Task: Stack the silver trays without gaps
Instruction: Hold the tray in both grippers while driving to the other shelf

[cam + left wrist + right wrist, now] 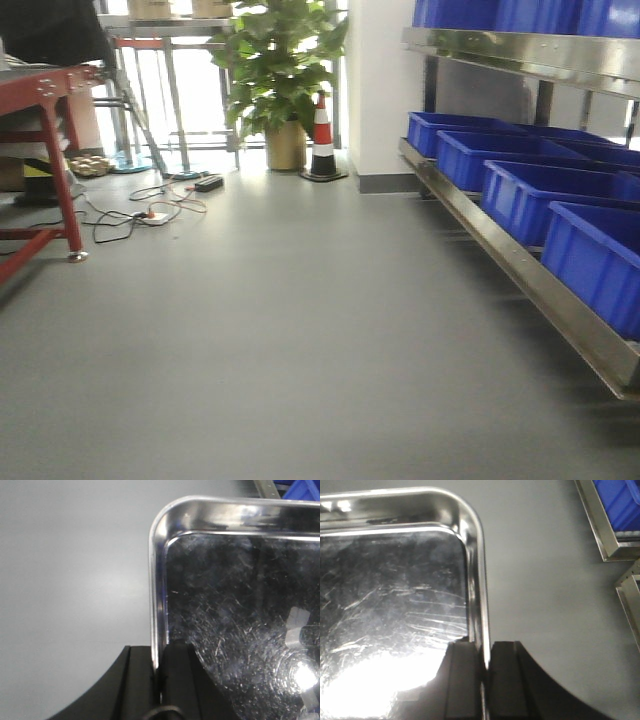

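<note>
In the front-facing view, deep blue plastic bins line a long steel rail at the right of a smooth grey floor; no tray or arm shows here.

In the left wrist view, the left gripper is clamped on the left rim of a shallow, scratched stainless-steel silver tray with rounded corners.

In the right wrist view, the right gripper pinches the tray's right rim (seemingly the same tray, gripped at opposite edges).

I judge this the carrying step. The next move calls for bringing the tray over its mate, level, with corners matched, and lowering it to nest flush.
</note>
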Robot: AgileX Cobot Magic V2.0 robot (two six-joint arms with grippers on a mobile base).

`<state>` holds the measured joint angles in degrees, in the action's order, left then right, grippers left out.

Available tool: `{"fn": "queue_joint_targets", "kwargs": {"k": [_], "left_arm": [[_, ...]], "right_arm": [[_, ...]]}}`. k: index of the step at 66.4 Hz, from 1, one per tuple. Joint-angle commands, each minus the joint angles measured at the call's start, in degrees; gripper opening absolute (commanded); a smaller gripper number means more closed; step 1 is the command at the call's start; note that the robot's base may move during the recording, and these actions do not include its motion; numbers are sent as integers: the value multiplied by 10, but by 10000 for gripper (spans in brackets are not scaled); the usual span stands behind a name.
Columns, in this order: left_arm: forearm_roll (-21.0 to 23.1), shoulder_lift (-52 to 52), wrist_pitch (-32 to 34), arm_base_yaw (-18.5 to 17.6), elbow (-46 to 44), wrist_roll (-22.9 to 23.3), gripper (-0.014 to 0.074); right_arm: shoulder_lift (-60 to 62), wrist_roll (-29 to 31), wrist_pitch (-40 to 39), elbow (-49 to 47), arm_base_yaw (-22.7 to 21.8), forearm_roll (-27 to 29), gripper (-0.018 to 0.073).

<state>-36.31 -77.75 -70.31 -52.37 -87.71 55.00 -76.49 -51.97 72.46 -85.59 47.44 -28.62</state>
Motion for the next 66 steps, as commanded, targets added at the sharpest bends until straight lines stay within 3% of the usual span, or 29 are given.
{"fn": "queue_joint_targets", "kwargs": {"k": [1,66], "left_arm": [[11,-2,42,-9,0,-4,-17],[11,-2,42,-9,0,-4,-17]], "right_arm": [[2,3,-54,-1,6,10,-15],[2,3,-55,-1,6,10,-15]]}}
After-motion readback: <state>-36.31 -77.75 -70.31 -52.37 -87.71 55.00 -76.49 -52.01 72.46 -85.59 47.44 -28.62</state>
